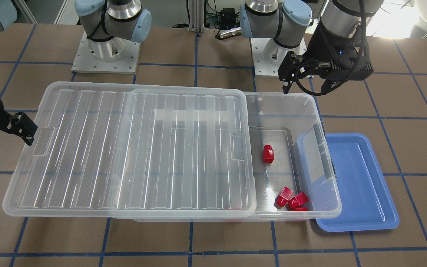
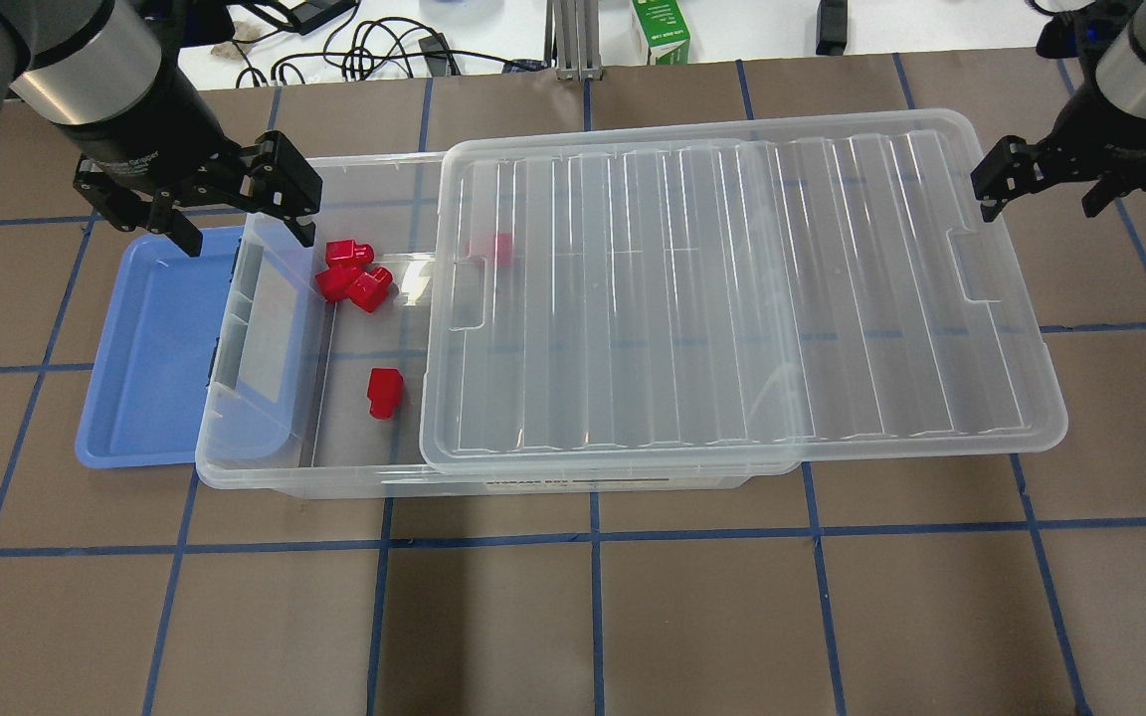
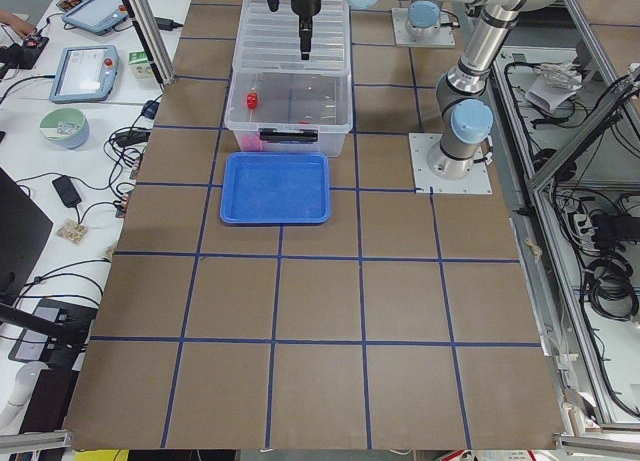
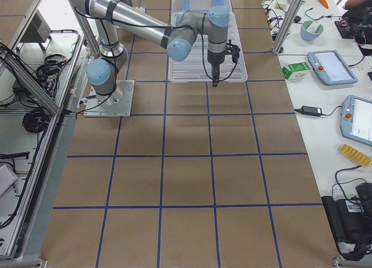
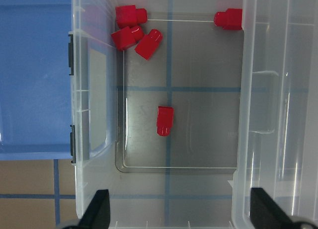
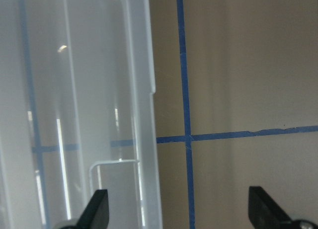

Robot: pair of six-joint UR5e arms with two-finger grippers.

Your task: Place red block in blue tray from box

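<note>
Currently the left gripper (image 2: pixel 240 224) hangs with its jaws apart and empty over the far left end of the box (image 2: pixel 334 482), roughly above the box's end wall.

**Hazards, left to right**
- The blue tray (image 2: pixel 145 348) lies just beside the box's left end, and from overhead the box rim overlaps its near edge. A release made too close to that rim would likely drop the block back against the box wall.
- Three red blocks (image 2: pixel 349 273) sit bunched and touching in the far corner of the uncovered floor. A grasp there may catch two at once, or the finger may strike the end wall.
- The lone red block (image 2: pixel 384 391) lies apart on the box floor. It is the safer target, yet the lid edge is near and could foul the right-hand finger on descent.
- Another block (image 2: pixel 498 247) sits under the lid edge, so a straight descent probably cannot reach it.
- The lid (image 2: pixel 732 298) rests offset, overhanging the box's right end. A knock could tip or shift it.
- The right gripper (image 2: pixel 1041 199) is apart and empty, just off the lid's right edge.

**Surface and room**
The table (image 2: pixel 593 617) is brown board divided by blue tape lines. Behind it are cables and a green carton (image 2: pixel 668 35). Side benches carry handheld control screens (image 3: pixel 85 73).
</note>
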